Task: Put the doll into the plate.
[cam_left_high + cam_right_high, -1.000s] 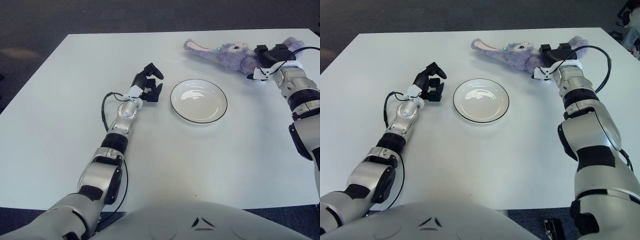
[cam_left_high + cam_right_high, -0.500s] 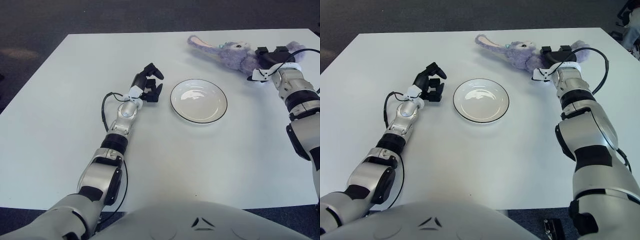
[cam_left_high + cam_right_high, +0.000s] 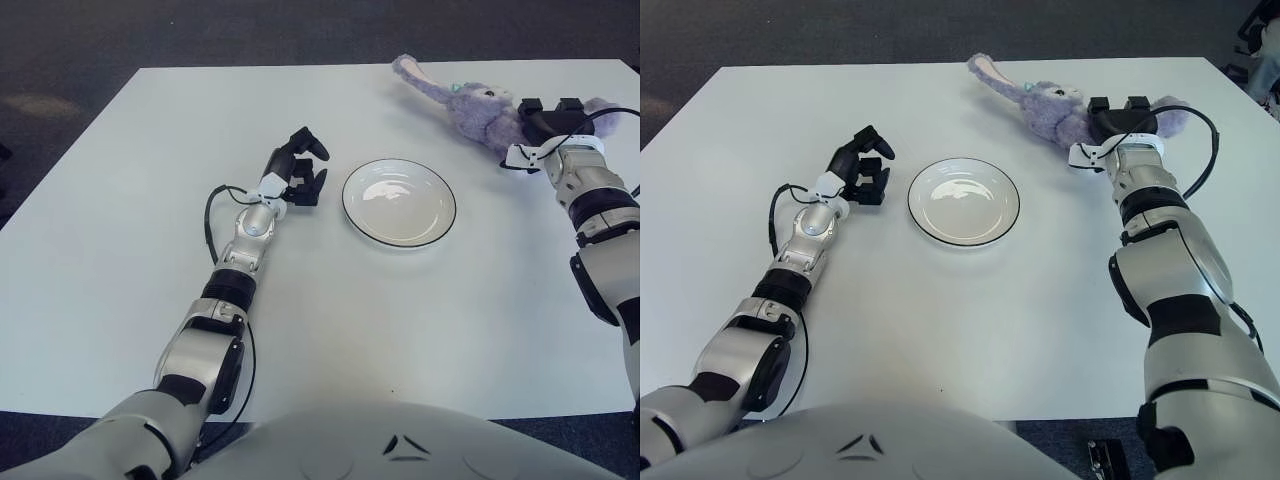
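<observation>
A purple plush rabbit doll (image 3: 470, 103) with long ears hangs at the far right of the white table, ears pointing up and left. My right hand (image 3: 548, 118) is shut on the doll's body and holds it just off the table top. The white plate (image 3: 399, 201) with a dark rim sits in the middle of the table, down and left of the doll, with nothing in it. My left hand (image 3: 299, 170) shows just left of the plate, fingers curled and holding nothing.
The white table (image 3: 120, 250) stretches wide on the left and in front of the plate. Dark carpet (image 3: 250, 30) lies beyond the far edge. A black cable (image 3: 1200, 130) loops off my right wrist.
My right hand has carried the doll to the right and a little nearer the front; its ears have swung up. The left hand and the plate have stayed put.
</observation>
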Available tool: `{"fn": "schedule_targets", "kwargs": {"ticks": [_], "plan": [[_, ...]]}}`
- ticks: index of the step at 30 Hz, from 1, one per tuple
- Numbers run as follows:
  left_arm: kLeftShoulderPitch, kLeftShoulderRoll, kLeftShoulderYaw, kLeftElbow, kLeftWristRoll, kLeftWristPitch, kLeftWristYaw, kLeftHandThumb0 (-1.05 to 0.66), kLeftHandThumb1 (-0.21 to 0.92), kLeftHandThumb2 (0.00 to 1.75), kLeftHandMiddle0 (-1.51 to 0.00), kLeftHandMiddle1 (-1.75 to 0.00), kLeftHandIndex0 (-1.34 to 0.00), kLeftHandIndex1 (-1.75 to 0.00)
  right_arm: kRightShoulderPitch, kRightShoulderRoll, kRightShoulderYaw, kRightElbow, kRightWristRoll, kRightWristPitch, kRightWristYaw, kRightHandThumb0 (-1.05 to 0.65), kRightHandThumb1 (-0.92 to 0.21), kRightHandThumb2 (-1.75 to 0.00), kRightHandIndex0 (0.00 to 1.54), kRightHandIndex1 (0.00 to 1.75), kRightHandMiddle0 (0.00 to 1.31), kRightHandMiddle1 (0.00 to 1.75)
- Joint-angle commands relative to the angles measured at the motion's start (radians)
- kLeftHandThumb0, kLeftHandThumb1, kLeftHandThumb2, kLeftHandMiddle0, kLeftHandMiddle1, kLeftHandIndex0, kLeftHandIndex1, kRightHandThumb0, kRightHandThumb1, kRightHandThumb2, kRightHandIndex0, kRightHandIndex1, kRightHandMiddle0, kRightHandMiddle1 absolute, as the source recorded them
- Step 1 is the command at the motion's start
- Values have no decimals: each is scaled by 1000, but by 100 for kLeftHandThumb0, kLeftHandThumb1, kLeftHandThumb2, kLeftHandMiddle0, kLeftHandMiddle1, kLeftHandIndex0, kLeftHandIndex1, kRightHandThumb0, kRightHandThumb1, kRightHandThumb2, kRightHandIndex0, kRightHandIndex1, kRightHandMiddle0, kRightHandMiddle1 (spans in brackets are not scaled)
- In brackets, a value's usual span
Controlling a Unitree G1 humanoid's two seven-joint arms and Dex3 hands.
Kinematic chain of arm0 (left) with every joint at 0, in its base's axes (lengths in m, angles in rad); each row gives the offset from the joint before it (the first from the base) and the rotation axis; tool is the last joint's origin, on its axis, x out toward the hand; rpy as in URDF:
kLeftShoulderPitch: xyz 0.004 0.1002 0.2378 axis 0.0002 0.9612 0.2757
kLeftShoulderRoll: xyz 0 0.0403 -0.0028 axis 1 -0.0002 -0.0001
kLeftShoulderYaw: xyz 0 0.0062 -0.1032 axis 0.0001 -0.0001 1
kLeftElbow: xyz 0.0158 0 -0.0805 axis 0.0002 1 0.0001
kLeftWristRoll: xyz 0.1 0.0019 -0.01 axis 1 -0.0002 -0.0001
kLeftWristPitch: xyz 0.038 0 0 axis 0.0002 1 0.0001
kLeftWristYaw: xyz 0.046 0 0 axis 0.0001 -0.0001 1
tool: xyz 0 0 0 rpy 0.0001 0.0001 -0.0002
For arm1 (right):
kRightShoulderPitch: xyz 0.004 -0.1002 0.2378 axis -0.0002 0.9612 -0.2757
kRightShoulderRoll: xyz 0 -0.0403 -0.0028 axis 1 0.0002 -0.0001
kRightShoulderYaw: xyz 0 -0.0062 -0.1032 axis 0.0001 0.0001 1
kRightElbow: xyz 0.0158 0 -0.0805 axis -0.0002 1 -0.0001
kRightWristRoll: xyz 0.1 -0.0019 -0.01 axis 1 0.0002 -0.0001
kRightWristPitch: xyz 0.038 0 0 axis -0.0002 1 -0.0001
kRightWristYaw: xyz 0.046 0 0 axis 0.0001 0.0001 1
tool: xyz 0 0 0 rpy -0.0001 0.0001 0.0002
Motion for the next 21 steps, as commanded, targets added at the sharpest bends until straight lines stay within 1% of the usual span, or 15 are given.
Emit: {"fn": "schedule_targets", "kwargs": {"ticks": [1, 5, 8, 14, 21], "plan": [[98, -5, -15, 53, 21, 1, 17, -44, 44, 116, -111, -175, -51, -175, 103, 42, -23, 26, 45, -27, -23, -5, -24, -128, 72, 139, 55, 174], [97, -4, -17, 52, 23, 1, 18, -44, 44, 116, -111, -175, -51, -175, 113, 49, -61, 27, 87, -37, -76, -1, -12, -142, 84, 136, 63, 174], [96, -4, -17, 52, 26, 3, 18, -44, 44, 116, -110, -175, -51, -175, 119, 49, -79, 28, 108, -49, -93, 0, -7, -146, 89, 134, 66, 175], [94, -6, -17, 54, 29, 7, 20, -44, 45, 115, -109, -175, -50, -175, 126, 46, -101, 28, 136, -70, -110, 0, -4, -149, 94, 130, 69, 175], [91, -8, -18, 58, 34, 6, 31, -43, 46, 114, -110, -175, -50, -175, 130, 39, -111, 25, 151, -80, -132, 0, -2, -151, 96, 128, 70, 175]]}}
